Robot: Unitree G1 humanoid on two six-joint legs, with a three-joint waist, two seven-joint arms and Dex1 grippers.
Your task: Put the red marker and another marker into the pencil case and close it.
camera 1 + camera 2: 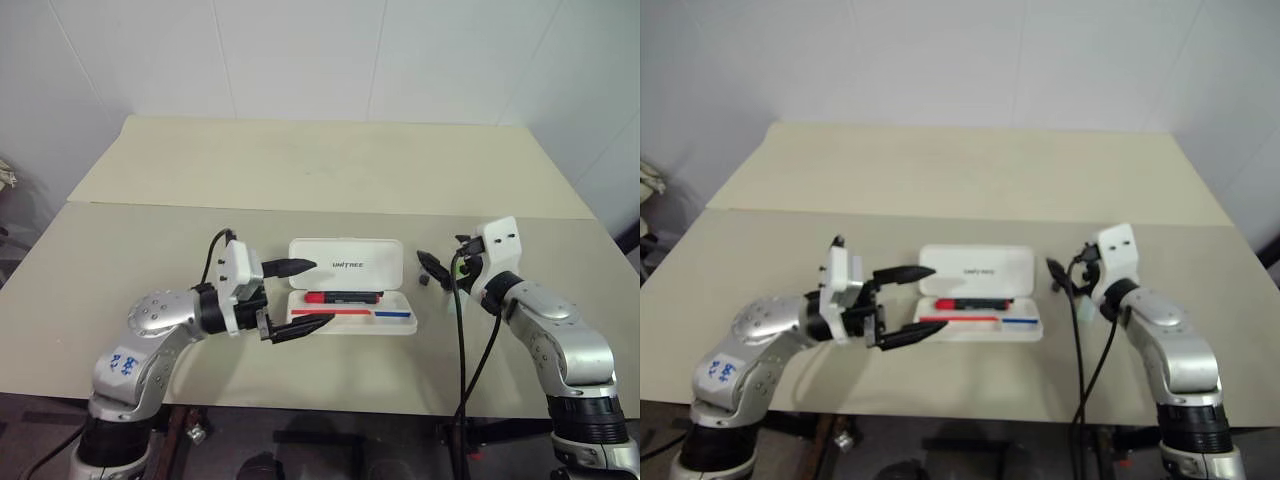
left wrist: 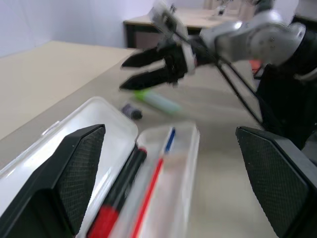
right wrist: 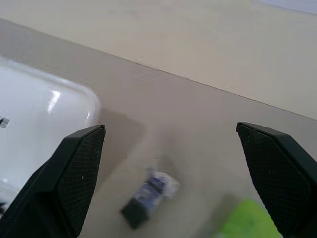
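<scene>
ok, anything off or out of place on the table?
Nothing damaged or spilled. The pencil case lies open with the red marker in its tray; the green marker and a small dark stub lie outside it on the table.

A small dark stubby object [image 3: 146, 195] lies on the beige surface [image 1: 330, 170]. A white wall [image 1: 300, 50] rises behind.

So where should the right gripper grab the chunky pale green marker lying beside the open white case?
Probably across the barrel's middle, from above: the chunky pale green marker lies flat on the beige table, apart from the white hinged plastic case and the small dark stub. The right gripper is open beside it.
</scene>
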